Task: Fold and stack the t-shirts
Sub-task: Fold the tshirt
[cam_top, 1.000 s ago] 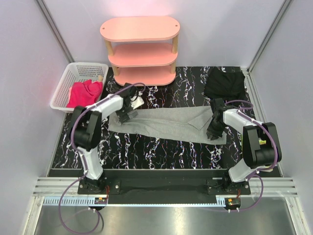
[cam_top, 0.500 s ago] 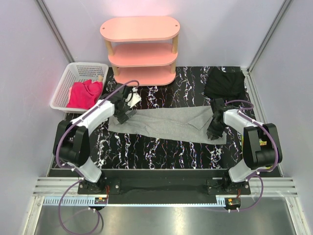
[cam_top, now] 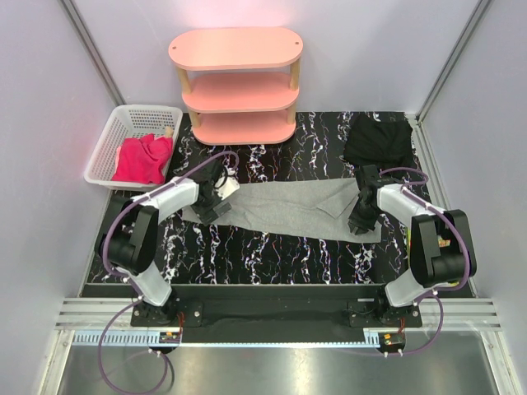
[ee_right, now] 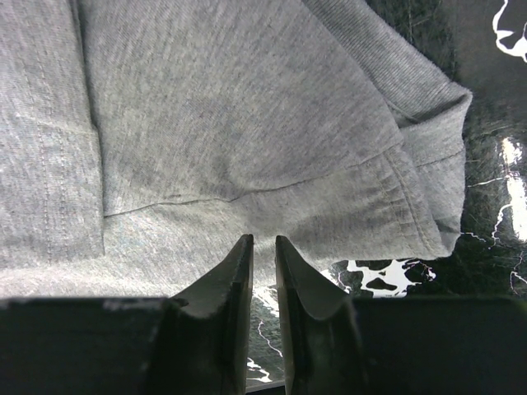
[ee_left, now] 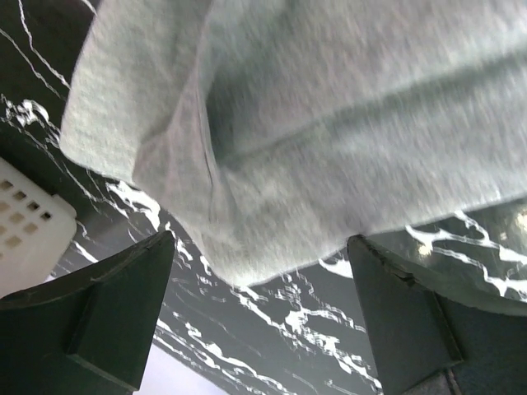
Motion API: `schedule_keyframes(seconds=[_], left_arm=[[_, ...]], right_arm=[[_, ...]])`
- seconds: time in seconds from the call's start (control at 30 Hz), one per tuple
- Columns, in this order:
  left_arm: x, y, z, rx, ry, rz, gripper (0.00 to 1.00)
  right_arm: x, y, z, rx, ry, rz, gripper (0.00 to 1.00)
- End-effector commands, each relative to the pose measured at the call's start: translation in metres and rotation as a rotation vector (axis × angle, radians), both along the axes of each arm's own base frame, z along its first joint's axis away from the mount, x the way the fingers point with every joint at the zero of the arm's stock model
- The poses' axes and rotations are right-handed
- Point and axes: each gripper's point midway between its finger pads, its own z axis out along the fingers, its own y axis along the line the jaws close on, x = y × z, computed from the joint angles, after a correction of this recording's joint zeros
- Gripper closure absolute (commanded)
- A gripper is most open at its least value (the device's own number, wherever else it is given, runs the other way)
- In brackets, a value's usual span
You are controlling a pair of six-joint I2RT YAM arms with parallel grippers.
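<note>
Left gripper (ee_left: 262, 247) is hovering spread wide over one end of the grey t-shirt (cam_top: 280, 207), right gripper (ee_right: 263, 243) nearly pressed together at the other, grip unclear; the fold is probably calling for a left pinch next.

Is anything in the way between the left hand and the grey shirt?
No, nothing visible. The left hand hangs open right over the grey shirt's left end, with only cloth and table showing between its fingers.

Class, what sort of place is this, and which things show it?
Probably a robot test booth, not a home: plain panel walls enclose a marbled table, the left arm and right arm are bolted at its near edge, and a grey t-shirt lies spread between them.
</note>
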Motion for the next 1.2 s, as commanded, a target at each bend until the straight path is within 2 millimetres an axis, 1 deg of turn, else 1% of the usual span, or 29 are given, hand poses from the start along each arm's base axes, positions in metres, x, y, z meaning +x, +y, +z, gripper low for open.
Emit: schedule_keyframes(seconds=[0.0, 0.03, 0.07, 0.13, 0.17, 0.27, 0.37, 0.4, 0.43, 0.5, 0.53, 0.6, 0.67, 0.77, 0.8, 0.83, 0.9, 0.93, 1.0, 1.03, 1.07, 1.17], left_arm=[[0.036, -0.009, 0.007, -0.006, -0.095, -0.007, 0.08], [0.044, -0.011, 0.011, -0.009, -0.111, -0.007, 0.08], [0.047, -0.012, 0.008, -0.005, -0.106, -0.007, 0.08], [0.056, -0.015, 0.013, -0.006, -0.128, -0.008, 0.08], [0.058, -0.015, 0.012, -0.001, -0.125, -0.009, 0.08], [0.063, -0.015, 0.018, 0.003, -0.14, -0.01, 0.08], [0.057, -0.014, 0.026, 0.001, -0.129, -0.014, 0.08], [0.05, -0.013, 0.026, 0.0, -0.105, -0.019, 0.08], [0.047, -0.012, 0.031, -0.003, -0.112, -0.021, 0.08], [0.036, -0.009, 0.031, -0.003, -0.086, -0.031, 0.07], [0.034, -0.009, 0.038, -0.01, -0.096, -0.034, 0.07], [0.024, -0.009, 0.041, -0.02, -0.064, -0.05, 0.06], [0.02, -0.01, 0.049, -0.034, -0.057, -0.059, 0.06], [0.024, -0.014, 0.057, -0.055, -0.071, -0.061, 0.06], [0.029, -0.015, 0.059, -0.063, -0.08, -0.055, 0.06], [0.032, -0.016, 0.053, -0.058, -0.067, -0.05, 0.06], [0.041, -0.017, 0.048, -0.06, -0.074, -0.038, 0.07], [0.043, -0.018, 0.039, -0.056, -0.06, -0.034, 0.1], [0.053, -0.017, 0.033, -0.052, -0.077, -0.021, 0.16], [0.055, -0.016, 0.026, -0.045, -0.065, -0.014, 0.2], [0.057, -0.017, 0.024, -0.046, -0.063, -0.008, 0.25], [0.061, -0.011, 0.018, -0.037, -0.058, 0.007, 0.32]], right_arm=[[0.002, 0.002, 0.011, 0.01, -0.031, 0.012, 0.76], [0.001, 0.002, 0.011, 0.01, -0.031, 0.009, 0.76], [0.001, 0.002, 0.011, 0.01, -0.03, 0.008, 0.76], [0.0, 0.002, 0.011, 0.007, -0.033, 0.01, 0.76], [-0.001, 0.002, 0.011, 0.007, -0.03, 0.01, 0.77], [-0.002, 0.001, 0.01, 0.004, -0.029, 0.011, 0.76], [-0.003, 0.001, 0.01, 0.005, -0.025, 0.016, 0.77], [-0.003, 0.001, 0.01, 0.004, -0.025, 0.017, 0.77], [-0.004, 0.001, 0.01, 0.006, -0.027, 0.018, 0.77], [-0.004, 0.001, 0.009, 0.005, -0.022, 0.016, 0.77], [-0.004, 0.001, 0.009, 0.005, -0.022, 0.018, 0.77], [-0.004, 0.001, 0.01, 0.008, -0.028, 0.017, 0.77], [-0.004, 0.002, 0.011, 0.011, -0.03, 0.019, 0.77], [-0.004, 0.002, 0.012, 0.012, -0.032, 0.016, 0.77], [-0.003, 0.003, 0.012, 0.014, -0.035, 0.018, 0.77], [-0.002, 0.002, 0.012, 0.016, -0.035, 0.013, 0.77], [-0.003, 0.003, 0.012, 0.017, -0.031, 0.015, 0.77], [-0.003, 0.003, 0.011, 0.017, -0.031, 0.014, 0.77], [-0.003, 0.003, 0.013, 0.017, -0.038, 0.013, 0.78], [-0.004, 0.003, 0.012, 0.017, -0.036, 0.013, 0.77], [-0.004, 0.002, 0.013, 0.016, -0.039, 0.013, 0.78], [-0.005, 0.001, 0.013, 0.011, -0.039, 0.012, 0.77]])
